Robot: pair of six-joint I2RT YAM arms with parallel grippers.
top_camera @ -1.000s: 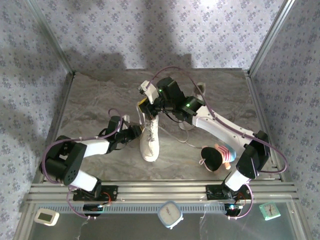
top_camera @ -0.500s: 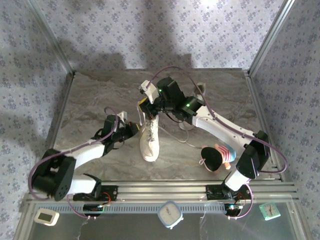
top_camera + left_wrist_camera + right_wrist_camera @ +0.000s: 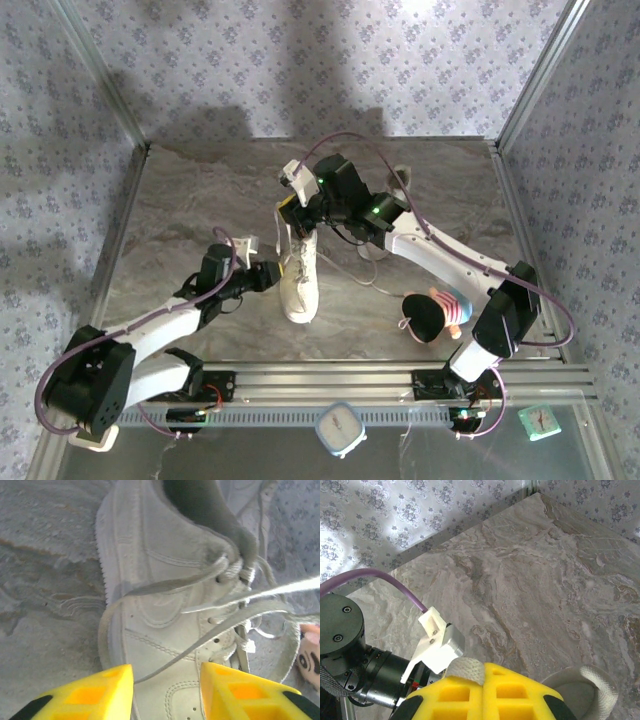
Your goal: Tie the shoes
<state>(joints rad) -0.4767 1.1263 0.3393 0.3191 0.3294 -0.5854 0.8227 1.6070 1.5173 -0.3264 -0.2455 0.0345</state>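
Note:
One white sneaker (image 3: 299,280) lies mid-table with its toe toward the arms; in the left wrist view the sneaker (image 3: 160,595) shows its side and dark opening. My right gripper (image 3: 291,215) hangs over its collar, shut on a white lace (image 3: 465,669) that runs taut up from the eyelets. In the right wrist view the right gripper (image 3: 485,675) has its yellow pads pressed together on that lace. My left gripper (image 3: 270,273) sits at the sneaker's left side. The left gripper (image 3: 167,695) is open, and a lace strand (image 3: 220,625) crosses between its fingers. The second sneaker (image 3: 398,180) peeks out behind the right arm.
A black-and-pink plush toy (image 3: 432,312) lies at the front right, beside the right arm's base. Loose lace (image 3: 372,272) trails on the marble to the sneaker's right. Small clocks (image 3: 340,428) sit on the front rail. Metal frame posts (image 3: 530,85) and papered walls enclose the table.
The left arm's elbow has dropped back toward the near left edge and the forearm has stretched out. Its gripper stays beside the sneaker, slightly nearer. The right arm holds still.

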